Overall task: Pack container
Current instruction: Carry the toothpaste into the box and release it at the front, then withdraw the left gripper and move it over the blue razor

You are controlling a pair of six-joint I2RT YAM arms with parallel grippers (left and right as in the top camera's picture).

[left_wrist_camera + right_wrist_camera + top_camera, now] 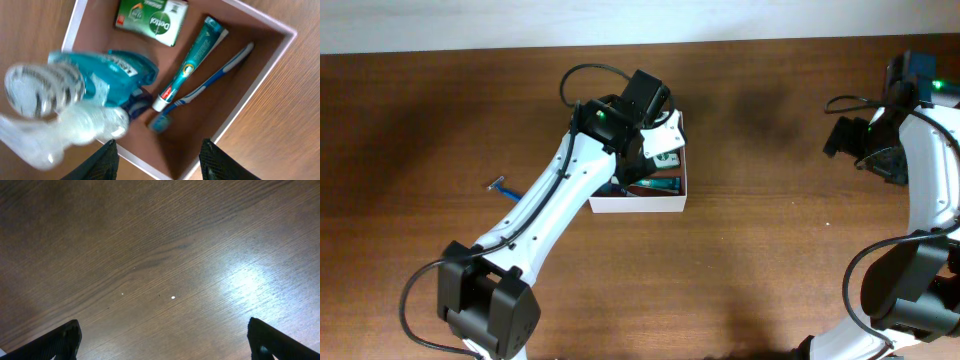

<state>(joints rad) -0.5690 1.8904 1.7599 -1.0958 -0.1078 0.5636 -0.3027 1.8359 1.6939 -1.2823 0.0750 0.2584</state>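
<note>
The container (278,49) is a white-walled box with a pinkish-tan inside; in the overhead view (640,206) it sits mid-table under my left arm. It holds a green Dettol soap box (152,20), a teal toothpaste tube (189,64) and a blue toothbrush (210,85). A teal bottle with a clear cap (85,95) is blurred and stands upright in the box. My left gripper (159,150) is half open and empty above the box, also seen overhead (655,135). My right gripper (162,335) is open over bare table, at the far right overhead (845,137).
A small blue razor (500,184) lies on the brown wooden table (770,250) to the left of my left arm. The table's far edge runs along the top of the overhead view.
</note>
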